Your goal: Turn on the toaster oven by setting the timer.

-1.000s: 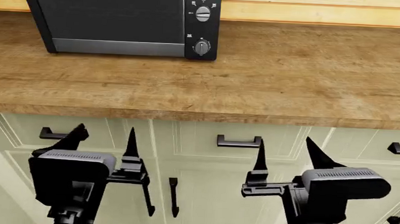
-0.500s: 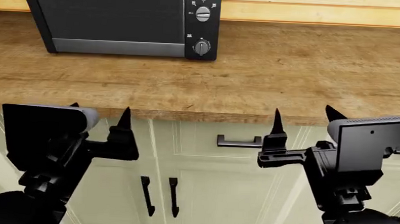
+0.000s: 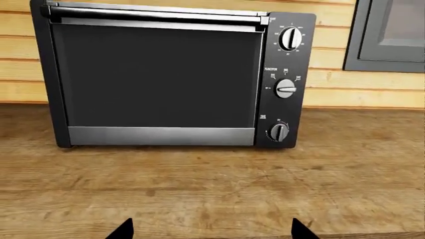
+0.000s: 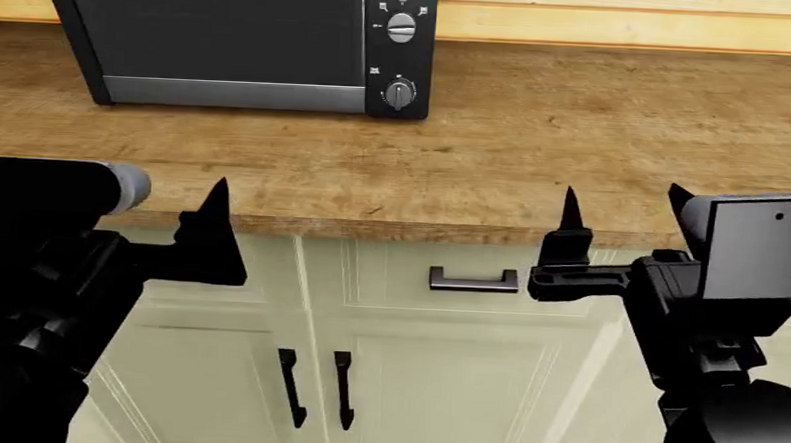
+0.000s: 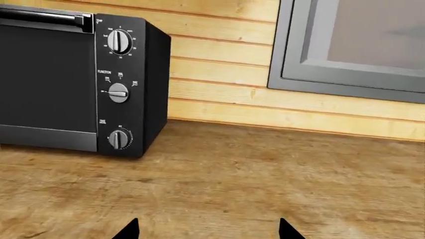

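Surface: a long wooden surface (image 4: pixel 533 147) with a brown, streaky grain runs across the room, its front edge just above the cream cabinets.
Cabinets: cream doors and drawers (image 4: pixel 404 352) below, fitted with dark bar handles (image 4: pixel 473 279).
Wall: pale wooden boards (image 5: pixel 219 64) behind the surface, with a grey-framed window (image 5: pixel 352 47) to the right of the oven.
Toaster oven: the toaster oven (image 3: pixel 159 74) stands at the far left of the surface, back against the wall, dark glass door shut, grey strip along the bottom.
Control panel: three knobs stacked on the oven's right side.
Timer: the timer (image 3: pixel 279 132) is the lowest knob, its silver pointer nearly upright; nothing touches it.
Left gripper: the left gripper (image 4: pixel 168 222) hangs at the near edge of the surface, left of the oven's panel, jaws spread apart and holding nothing.
Right gripper: the right gripper (image 4: pixel 623 216) hangs at the near edge further right, jaws likewise parted and bare, well apart from the oven.
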`<state>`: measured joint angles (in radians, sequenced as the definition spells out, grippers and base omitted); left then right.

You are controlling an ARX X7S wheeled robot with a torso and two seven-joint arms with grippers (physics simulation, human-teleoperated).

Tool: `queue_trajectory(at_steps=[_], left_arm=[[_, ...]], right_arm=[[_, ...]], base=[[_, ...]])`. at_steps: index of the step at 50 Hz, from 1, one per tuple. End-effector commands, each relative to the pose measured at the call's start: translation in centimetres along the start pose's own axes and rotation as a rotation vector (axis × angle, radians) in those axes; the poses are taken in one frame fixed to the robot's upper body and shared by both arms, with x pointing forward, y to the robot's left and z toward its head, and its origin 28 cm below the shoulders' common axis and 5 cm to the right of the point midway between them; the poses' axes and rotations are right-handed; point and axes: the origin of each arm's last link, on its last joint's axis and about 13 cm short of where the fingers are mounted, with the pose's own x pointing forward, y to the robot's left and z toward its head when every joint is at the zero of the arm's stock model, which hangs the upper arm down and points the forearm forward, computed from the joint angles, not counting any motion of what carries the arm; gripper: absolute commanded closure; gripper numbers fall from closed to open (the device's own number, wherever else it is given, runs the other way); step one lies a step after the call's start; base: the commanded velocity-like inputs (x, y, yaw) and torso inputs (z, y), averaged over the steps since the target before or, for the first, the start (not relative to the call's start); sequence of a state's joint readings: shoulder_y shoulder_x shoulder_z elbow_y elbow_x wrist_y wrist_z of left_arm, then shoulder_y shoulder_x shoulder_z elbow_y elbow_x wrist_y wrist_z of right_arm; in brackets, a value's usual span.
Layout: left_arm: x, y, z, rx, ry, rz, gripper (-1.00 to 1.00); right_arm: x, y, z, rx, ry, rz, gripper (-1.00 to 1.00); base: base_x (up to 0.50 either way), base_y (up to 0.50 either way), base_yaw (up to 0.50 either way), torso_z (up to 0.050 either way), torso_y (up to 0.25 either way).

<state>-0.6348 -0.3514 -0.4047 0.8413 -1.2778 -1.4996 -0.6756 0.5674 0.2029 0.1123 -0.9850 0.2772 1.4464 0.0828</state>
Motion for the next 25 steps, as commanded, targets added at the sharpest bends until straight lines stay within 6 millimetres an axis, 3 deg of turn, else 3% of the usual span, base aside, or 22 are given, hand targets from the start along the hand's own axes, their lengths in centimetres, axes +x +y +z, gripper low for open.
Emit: queue_trajectory(at_steps=[1, 25], left_arm=[[-0.32, -0.13, -0.38, 0.027, -0.027, -0.005, -1.0], [-0.03, -0.18, -0.4, 0.001, -0.024, 0.001, -1.0]], right_arm=[[-0.14, 0.21, -0.5, -0.016, -0.008, 0.012, -1.0], [-0.36, 0.3, -0.4, -0.001, -0.015, 0.06, -1.0]], base=[[0.0, 0.0, 0.0, 0.0, 0.0], [0.0, 0.0, 0.0, 0.0, 0.0]])
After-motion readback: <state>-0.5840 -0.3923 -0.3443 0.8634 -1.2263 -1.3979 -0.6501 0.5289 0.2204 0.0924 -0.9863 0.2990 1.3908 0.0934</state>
